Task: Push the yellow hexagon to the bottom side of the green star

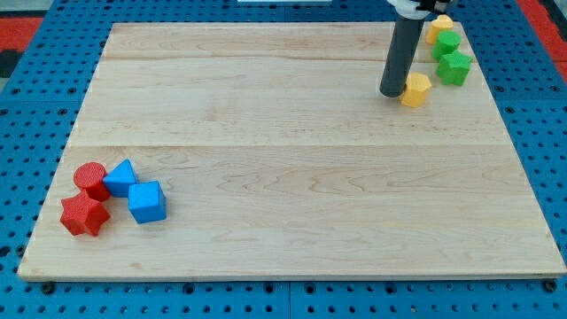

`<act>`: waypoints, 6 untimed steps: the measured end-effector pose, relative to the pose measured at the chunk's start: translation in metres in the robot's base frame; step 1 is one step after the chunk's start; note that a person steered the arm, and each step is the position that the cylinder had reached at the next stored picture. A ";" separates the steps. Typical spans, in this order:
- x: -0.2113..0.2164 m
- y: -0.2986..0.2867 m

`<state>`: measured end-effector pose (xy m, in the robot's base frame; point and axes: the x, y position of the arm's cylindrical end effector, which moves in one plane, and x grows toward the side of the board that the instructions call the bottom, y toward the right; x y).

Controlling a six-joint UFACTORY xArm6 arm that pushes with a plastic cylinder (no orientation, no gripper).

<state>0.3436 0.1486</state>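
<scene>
Near the top right corner of the wooden board (292, 159), we see the yellow hexagon (415, 89) sitting flat, a squat block with no clear long axis and no facing we can make out; one of its flat sides looks turned toward the view's bottom. Our arm carries no fingers to open or close, only a straight dark rod (403, 53), and my tip (393, 93) rests on the board touching, or all but touching, the hexagon's left side, so the block lies just to the view's right of the tip. The green star (454, 68) lies up and to the right of the hexagon, near it but apart, close to the board's right edge. Just above the star sits a second green block (446, 44), its shape hard to tell, and above that a second yellow block (439, 27), partly hidden by the arm's mount. Well apart, in the bottom left corner, we find a red cylinder (89, 180), a red star-like block (84, 215), a blue wedge-like block (120, 178) and a blue cube (146, 201), clustered and touching. A blue pegboard table (53, 27) surrounds the board.
</scene>
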 end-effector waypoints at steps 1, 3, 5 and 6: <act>-0.001 0.005; 0.001 0.050; 0.007 0.049; 0.027 0.041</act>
